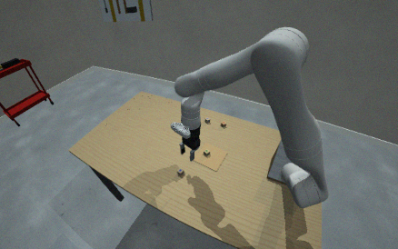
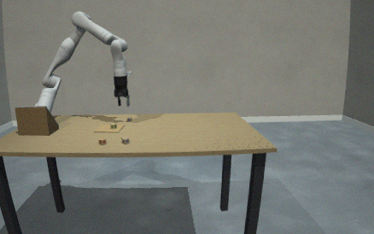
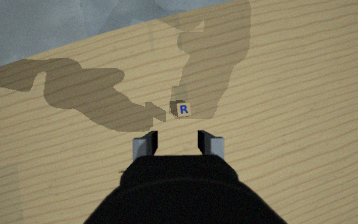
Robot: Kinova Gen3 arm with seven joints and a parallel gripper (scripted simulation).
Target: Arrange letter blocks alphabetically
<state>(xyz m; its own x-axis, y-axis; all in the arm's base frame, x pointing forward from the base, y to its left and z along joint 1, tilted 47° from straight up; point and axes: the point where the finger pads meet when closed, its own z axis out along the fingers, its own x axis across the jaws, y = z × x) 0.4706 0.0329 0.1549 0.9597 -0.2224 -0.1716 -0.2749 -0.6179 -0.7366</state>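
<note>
A block with a blue letter R on top [image 3: 184, 109] [image 1: 180, 172] [image 2: 129, 119] lies on the table, off the mat. A block with a green mark [image 1: 206, 153] [image 2: 113, 126] lies on the thin mat [image 1: 216, 166] [image 2: 101, 129]. A block with orange-red marks [image 1: 223, 124] [image 2: 102, 142] and a pale block [image 1: 207, 120] [image 2: 125, 140] lie on the table on the mat's other side. Their top letters are too small to read. My gripper [image 1: 187, 153] [image 2: 124, 102] [image 3: 177, 139] is open and empty, high above the table. In the wrist view the R block shows just beyond the fingertips.
The wooden table [image 1: 132, 132] [image 2: 192, 132] carries all the blocks. The arm's base stands at one end, by a slanted brown box [image 2: 34, 121]. The table's edge shows at the top left of the wrist view. A red shelf [image 1: 27, 104] stands apart on the floor.
</note>
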